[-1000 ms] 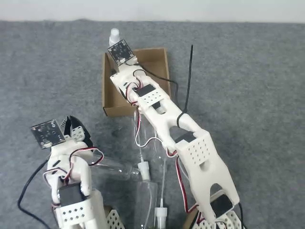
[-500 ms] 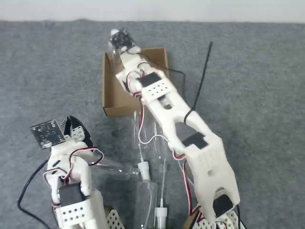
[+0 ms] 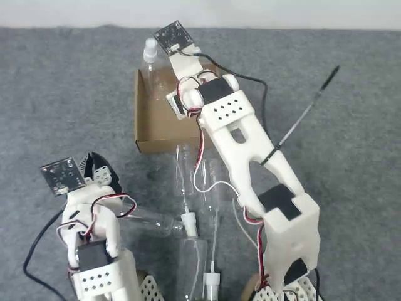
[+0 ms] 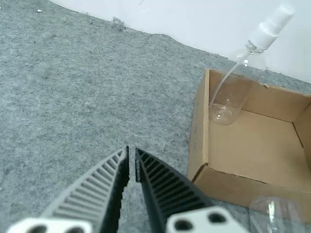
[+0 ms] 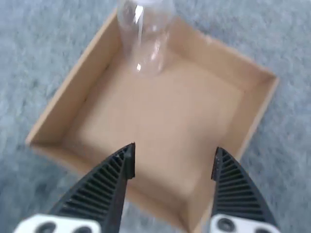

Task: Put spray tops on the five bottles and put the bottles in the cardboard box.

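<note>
Grey felt-like surface (image 3: 56, 94), white wall (image 3: 200, 12) along its far edge. Nearest the arm bases, clear bottles lie on their sides. An untopped bottle (image 3: 153, 221) is just beside the left arm (image 3: 94, 244). A second bottle (image 3: 193, 257) is next to it, w/ a spray top. At least two more bottles (image 3: 188, 166) lie between these and the box, partly under the right arm (image 3: 250, 157), so can't tell if they're topped. Prob. laid flat as a waiting queue, in easy reach of both arms.

Left tool (image 4: 131, 151): jaws all but closed, nothing between them, low over bare surface. The box is ahead of it and off to one side, well apart. My read: parked clear so the other arm gets the box to itself.

Right tool (image 5: 172, 155): jaws spread wide, empty, hanging above the cardboard box (image 5: 58, 111) w/ the box floor straight below. One spray bottle (image 5: 144, 34) is in the box, at the corner farthest from this tool. It is tilted, leaning on the box wall, w/ its white top on. The corner spot makes sense: it leaves the rest of the floor free for the other four. Open, empty jaws above a seated bottle fit a completed drop, so approx. one of five done. The next move prob. calls for a fresh bottle from the near group.
</note>
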`<state>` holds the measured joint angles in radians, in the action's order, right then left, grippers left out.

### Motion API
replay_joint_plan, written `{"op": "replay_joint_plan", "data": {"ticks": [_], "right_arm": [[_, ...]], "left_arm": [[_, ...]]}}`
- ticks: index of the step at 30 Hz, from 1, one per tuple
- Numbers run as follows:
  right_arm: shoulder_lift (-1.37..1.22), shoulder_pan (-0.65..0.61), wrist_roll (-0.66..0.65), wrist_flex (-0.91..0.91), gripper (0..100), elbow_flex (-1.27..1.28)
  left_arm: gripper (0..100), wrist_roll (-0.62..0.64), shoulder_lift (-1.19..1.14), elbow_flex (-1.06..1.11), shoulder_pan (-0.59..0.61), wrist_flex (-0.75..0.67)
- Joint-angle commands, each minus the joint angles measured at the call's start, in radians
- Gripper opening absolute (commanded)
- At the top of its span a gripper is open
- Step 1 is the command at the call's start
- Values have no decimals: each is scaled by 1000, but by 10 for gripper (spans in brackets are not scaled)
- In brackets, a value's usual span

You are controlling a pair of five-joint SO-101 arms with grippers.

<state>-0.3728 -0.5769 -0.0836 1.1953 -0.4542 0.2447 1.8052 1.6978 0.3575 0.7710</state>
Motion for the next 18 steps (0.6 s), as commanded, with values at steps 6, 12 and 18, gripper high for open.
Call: {"op": "replay_joint_plan", "data": {"ticks": [6, 12, 18], "right_arm": [[139, 7, 9, 245, 210, -23], [239, 2, 11, 394, 210, -23], [348, 2, 11, 533, 210, -23]], "left_arm": [[13, -8, 17, -13, -3, 2], [13, -8, 17, -13, -3, 2], [13, -8, 17, -13, -3, 2]]}}
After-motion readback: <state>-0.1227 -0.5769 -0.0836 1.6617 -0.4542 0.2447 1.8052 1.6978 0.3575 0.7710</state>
